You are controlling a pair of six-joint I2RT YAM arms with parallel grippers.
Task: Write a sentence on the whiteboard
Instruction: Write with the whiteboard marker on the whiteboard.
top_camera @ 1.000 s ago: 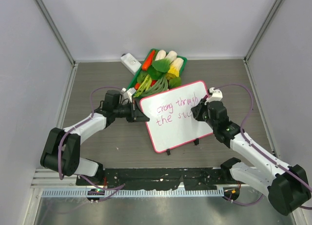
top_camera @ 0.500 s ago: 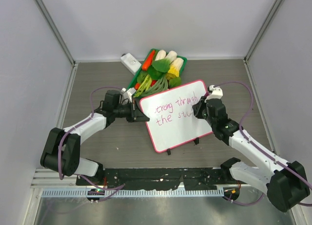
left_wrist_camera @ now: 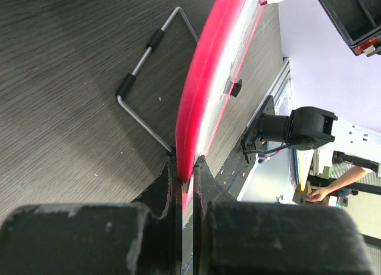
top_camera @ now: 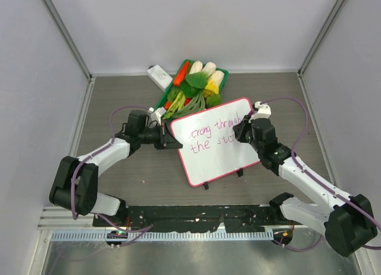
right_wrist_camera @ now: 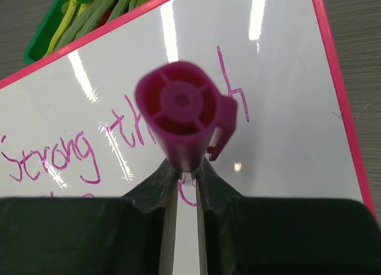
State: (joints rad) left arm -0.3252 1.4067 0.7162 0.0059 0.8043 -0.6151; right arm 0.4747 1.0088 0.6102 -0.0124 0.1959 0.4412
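Note:
The whiteboard [top_camera: 223, 159], white with a pink-red rim, stands tilted on a wire stand at mid-table. The sentence [top_camera: 208, 138] is in magenta, in two lines: "Strong through" above "the sto". My left gripper [top_camera: 168, 141] is shut on the board's left rim, seen edge-on in the left wrist view [left_wrist_camera: 196, 96]. My right gripper [top_camera: 243, 132] is shut on a magenta marker [right_wrist_camera: 186, 117], whose tip is at the board by the second line's end. The upper line [right_wrist_camera: 71, 153] shows in the right wrist view, partly hidden by the marker.
A green basket [top_camera: 193, 84] of vegetables stands behind the board. A small white block [top_camera: 159, 76] lies left of it. The wire stand [left_wrist_camera: 146, 90] props the board from behind. Grey walls close in the table on three sides.
My right gripper with the marker has shifted slightly up and left over the board's right part. The left arm has not moved.

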